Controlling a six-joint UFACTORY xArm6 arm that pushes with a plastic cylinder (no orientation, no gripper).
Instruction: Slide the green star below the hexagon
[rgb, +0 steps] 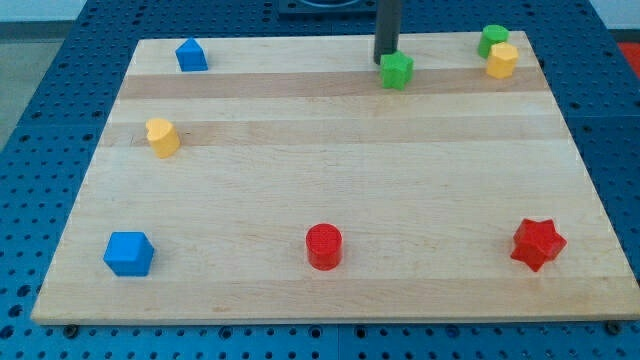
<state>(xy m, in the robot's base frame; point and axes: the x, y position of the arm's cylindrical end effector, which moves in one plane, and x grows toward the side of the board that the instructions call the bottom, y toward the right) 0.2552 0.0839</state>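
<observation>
The green star (396, 70) lies near the view's top, right of centre. My tip (387, 56) stands just above it and slightly to its left, touching or nearly touching it. The yellow hexagon (502, 60) sits at the top right corner of the board, well to the right of the star and a little higher in the view. A green round block (491, 40) sits right behind the hexagon, touching it.
A blue house-shaped block (191, 54) is at the top left. A yellow block (162, 137) is at the left. A blue cube (129, 253), a red cylinder (323, 246) and a red star (538, 243) stand along the bottom of the wooden board (330, 190).
</observation>
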